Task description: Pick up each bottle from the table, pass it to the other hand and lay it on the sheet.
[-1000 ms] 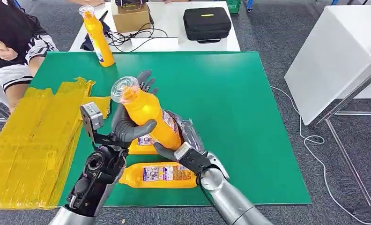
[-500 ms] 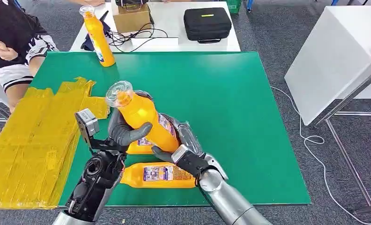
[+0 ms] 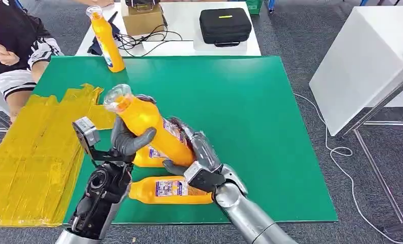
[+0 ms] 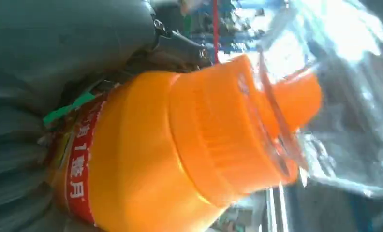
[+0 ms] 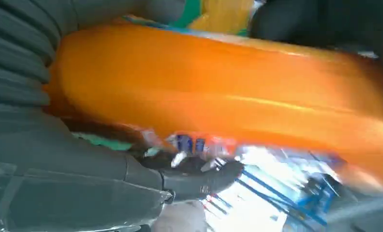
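Mid-handoff here: my left hand (image 3: 131, 140) and right hand (image 3: 192, 152) are both wrapped around the same orange bottle (image 3: 148, 127), held tilted above the green table (image 3: 270, 117), cap toward 10 o'clock. The yellow sheet (image 3: 31, 152) lies at 9 o'clock, nearest my left hand. Two more bottles (image 3: 171, 189) lie underneath.

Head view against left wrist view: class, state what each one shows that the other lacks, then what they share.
Head view alone: the green table, yellow sheet, a standing bottle, two lying bottles, the right hand. Left wrist view alone: red label print and ridges on the orange collar. Shared: the held bottle with its clear cap, gripped by the left hand.
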`<state>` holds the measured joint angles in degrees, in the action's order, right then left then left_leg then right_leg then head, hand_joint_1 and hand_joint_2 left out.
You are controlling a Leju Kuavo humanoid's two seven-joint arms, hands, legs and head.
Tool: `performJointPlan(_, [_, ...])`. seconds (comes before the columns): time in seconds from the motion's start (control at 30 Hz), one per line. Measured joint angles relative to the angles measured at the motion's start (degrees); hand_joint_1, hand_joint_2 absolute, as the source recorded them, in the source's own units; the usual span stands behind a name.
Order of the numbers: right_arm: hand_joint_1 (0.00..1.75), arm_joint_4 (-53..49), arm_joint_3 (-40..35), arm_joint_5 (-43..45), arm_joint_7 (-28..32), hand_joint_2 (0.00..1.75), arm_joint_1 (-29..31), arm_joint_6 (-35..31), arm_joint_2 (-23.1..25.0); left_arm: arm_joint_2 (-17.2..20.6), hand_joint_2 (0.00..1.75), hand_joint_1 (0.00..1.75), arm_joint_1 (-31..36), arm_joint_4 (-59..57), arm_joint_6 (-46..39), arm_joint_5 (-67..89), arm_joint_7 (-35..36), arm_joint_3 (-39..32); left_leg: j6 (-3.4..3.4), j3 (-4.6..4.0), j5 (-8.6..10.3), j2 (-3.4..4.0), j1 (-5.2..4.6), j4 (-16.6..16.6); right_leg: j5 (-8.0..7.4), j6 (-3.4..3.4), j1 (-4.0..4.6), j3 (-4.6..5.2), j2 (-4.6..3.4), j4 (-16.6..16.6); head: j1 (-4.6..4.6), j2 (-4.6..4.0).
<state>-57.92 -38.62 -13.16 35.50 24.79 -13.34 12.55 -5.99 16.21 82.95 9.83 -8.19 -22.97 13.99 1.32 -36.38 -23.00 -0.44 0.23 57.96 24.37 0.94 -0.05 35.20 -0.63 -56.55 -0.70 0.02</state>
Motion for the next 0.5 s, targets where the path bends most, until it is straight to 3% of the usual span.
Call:
performJointPlan(0.3, [0.0, -10.35, 1.51, -1.55, -1.07, 1.75, -2.8, -3.6, -2.6, 1.62, 1.75, 1.75, 0.04, 0.94, -5.14, 4.97, -0.28, -2.99, 0.0, 0.01, 0.0, 0.01, 0.01, 0.0, 0.0, 0.0, 0.0, 0.0, -0.01, 0.0, 0.0, 0.0])
performJointPlan(0.5, [0.0, -18.08, 3.13, -6.71, -2.8, 1.75, -6.71, -6.36, -4.11, 3.43, 1.75, 1.75, 1.91, 1.68, -22.19, 31.36, 2.85, -4.96, 0.0, 0.01, 0.0, 0.0, 0.01, 0.0, 0.0, 0.0, 0.0, 0.01, 0.0, 0.01, 0.0, 0.0])
